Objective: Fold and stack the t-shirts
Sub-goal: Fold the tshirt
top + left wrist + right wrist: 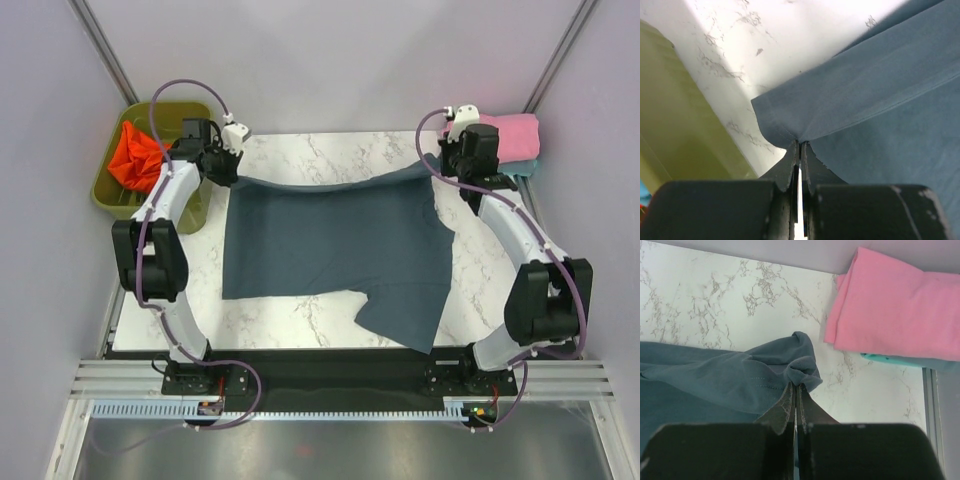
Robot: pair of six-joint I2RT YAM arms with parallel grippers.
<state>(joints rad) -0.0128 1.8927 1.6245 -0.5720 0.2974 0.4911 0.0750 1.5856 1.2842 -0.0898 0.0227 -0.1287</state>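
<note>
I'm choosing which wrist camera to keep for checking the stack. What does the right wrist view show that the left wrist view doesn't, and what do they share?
Only the right wrist view: the folded pink t-shirt lying on a teal t-shirt. Only the left wrist view: the olive-green bin beside the marble table. Both: the table and the blue-grey t-shirt, its edge pinched by that arm's shut gripper, the left gripper in one, the right gripper in the other.

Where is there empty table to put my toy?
Bare table runs along the far edge beyond the blue shirt, and near left in front of it. Crowded: the far right corner with the pink shirt, and the bin holding the orange shirt.
</note>
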